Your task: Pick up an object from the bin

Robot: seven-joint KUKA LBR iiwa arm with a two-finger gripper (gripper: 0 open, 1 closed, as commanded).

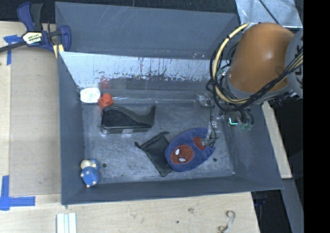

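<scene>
Gripper (pixel 211 136) lowered onto the right-hand rim of a blue slipper-like thing (pixel 183 155) with a red face, lying at the front right of the bin (pixel 154 31); whether it is released or clenched cannot be told. The rim is probably chosen because it offers a thin lip to pinch. A dark flat piece (pixel 153 148) touches the slipper's left side. A black wedge (pixel 126 118) lies behind, and a red bit (pixel 105 101), a white disc (pixel 89 95) and a blue figure (pixel 89 173) lie well apart at left.

Arm (pixel 296 54) in from right — orange wrist cover (pixel 260 54) looped with black-yellow cables (pixel 221 69), wrist pointing downward.
</scene>
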